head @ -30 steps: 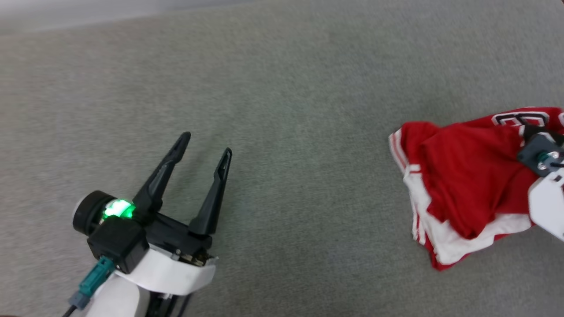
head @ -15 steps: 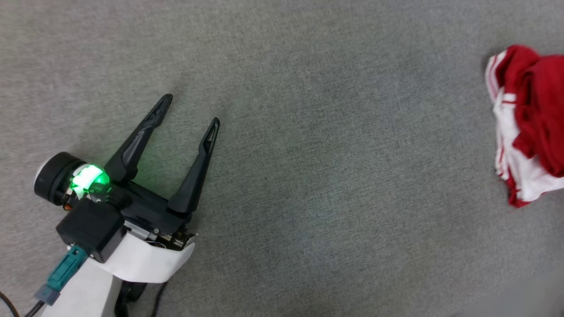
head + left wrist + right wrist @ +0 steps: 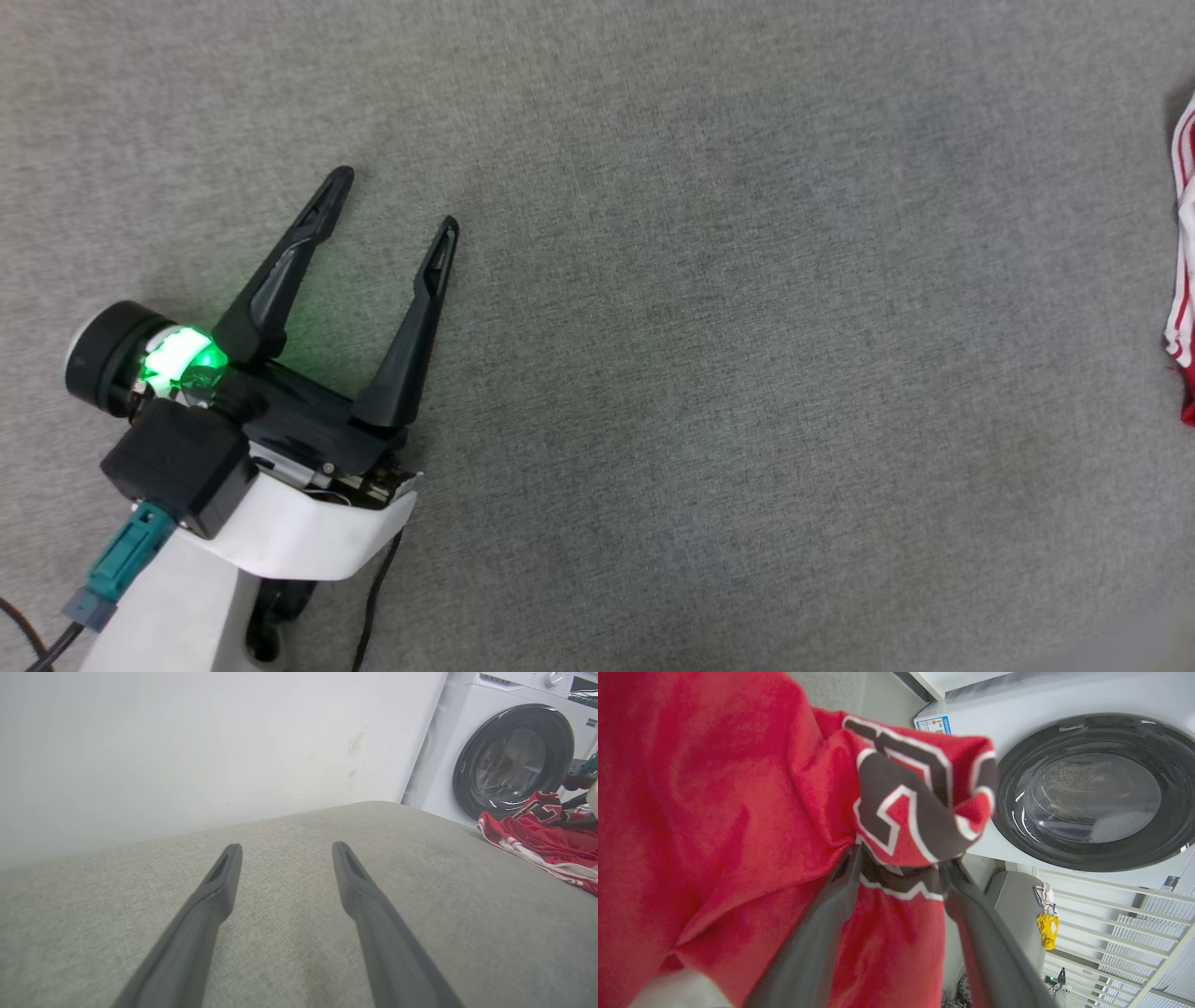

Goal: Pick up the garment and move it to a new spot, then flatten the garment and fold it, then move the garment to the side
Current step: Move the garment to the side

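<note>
The garment is a red jersey, and in my right wrist view it hangs very close before the camera, crumpled, with a fold of black print outlined in white on top. The right hand has its two dark fingers spread, and this printed fold sits between and over their tips. I cannot tell if the cloth is pressed by them or only rests there.

In the head view I see only a narrow strip of the garment, white with red stripes, at the far right edge. In the left wrist view it lies in a heap on the right part of the grey fabric surface, close to the white washing machine with its round dark door.

The left hand is well apart from the garment, on the left side above the bare grey surface, with its fingers wide apart and nothing between them. A pale wall stands behind the surface.
</note>
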### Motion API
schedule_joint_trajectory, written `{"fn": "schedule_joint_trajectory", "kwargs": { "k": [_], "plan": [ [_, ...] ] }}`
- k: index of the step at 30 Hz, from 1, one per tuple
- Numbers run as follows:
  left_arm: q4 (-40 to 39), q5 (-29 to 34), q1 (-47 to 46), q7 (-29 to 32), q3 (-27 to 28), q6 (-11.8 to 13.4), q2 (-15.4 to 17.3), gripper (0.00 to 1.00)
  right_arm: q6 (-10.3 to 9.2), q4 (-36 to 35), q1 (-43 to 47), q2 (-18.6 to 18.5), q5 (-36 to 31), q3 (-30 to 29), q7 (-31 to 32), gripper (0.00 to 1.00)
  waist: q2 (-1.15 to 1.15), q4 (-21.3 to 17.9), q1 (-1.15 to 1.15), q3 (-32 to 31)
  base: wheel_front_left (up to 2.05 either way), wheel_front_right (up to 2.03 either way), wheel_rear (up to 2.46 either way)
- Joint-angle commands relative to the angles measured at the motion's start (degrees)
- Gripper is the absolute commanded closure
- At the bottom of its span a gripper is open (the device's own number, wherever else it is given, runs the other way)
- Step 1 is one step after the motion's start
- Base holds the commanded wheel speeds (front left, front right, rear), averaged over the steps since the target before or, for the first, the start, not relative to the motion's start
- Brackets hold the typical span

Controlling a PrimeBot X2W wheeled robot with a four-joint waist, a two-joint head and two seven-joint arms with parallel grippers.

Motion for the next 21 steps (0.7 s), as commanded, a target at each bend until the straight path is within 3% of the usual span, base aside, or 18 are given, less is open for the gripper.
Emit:
{"fn": "schedule_joint_trajectory", "kwargs": {
  "k": [1, 6, 7, 11, 21],
  "plan": [
    [0.18, -0.11, 0.63, -0.13, -0.04, 0.06, -0.71, 0.0, -0.1, -1.16, 0.39, 0.76, -0.05, -1.57, -0.02, 0.0, 0.0, 0.76, -0.01, -1.79, 0.0, 0.0, 0.0],
    [1.73, -0.53, 2.81, -0.13, 1.36, 0.06, -2.8, 0.0, -0.09, -5.59, 0.89, 3.34, -0.67, -5.59, -0.82, 0.0, 0.0, 2.11, -0.01, -8.12, 0.0, 0.0, 0.0],
    [2.81, -1.12, 5.07, -0.13, 4.09, 0.06, -4.48, 0.0, -0.09, -8.67, 0.84, 4.72, 0.54, -6.52, -2.74, 0.0, 0.0, 3.14, -0.01, -12.38, 0.0, 0.0, 0.0],
    [4.6, -2.32, 8.97, -0.12, 8.29, 0.06, -7.44, 0.0, -0.1, -14.24, 2.66, 8.25, 2.59, -7.44, -4.91, 0.0, 0.0, 5.03, -0.01, -18.25, 0.0, 0.0, 0.0],
    [6.68, 0.1, 15.46, -0.12, 14.47, 0.1, -13.31, 0.0, -0.09, -33.78, 15.19, 21.63, 9.75, -9.86, -8.91, 0.0, 0.0, 11.04, -0.01, -29.29, 0.0, 0.0, 0.0]
  ]
}}
